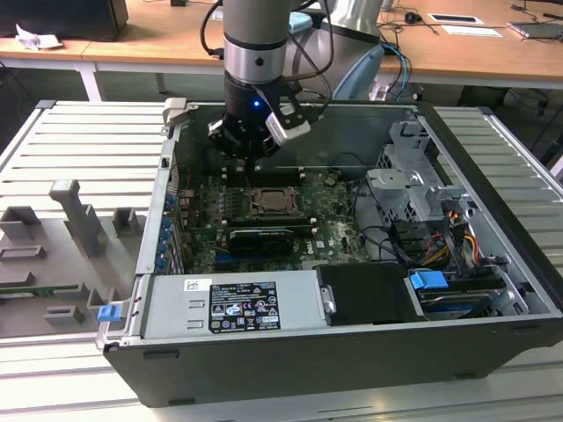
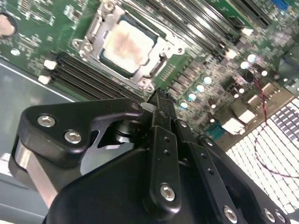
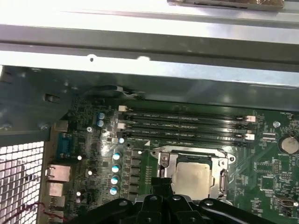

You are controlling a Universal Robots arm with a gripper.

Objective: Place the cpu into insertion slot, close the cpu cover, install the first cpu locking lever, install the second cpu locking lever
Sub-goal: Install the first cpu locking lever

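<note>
Nearest the lens in the second wrist view, found the tool, black and jointed, clenched shut on nothing. Saw it poised above the green circuit board, tip close to one corner of the insertion slot, apparently clear of it. Found the cpu lying flat inside that slot, pale metal face up. Made out the cpu cover seemingly down around it, silver frame bordering the chip, face showing through the window.

Judged the first two steps done and the lever work in hand. Could not pick out the locking levers with any certainty, nor tell latched from unlatched. Reckoned that such work called for a firm closed tip set squarely on a thin wire, and for care with the long black memory slots just beside the socket.

Spotted, in the exterior view, the arm reaching down into the open computer case, set on a slatted grey counter. Noted a black-and-white label on the silver power supply along the near edge of the case; left its print unread. Noted also a small blue tab towards the exterior view's left of that box.
</note>
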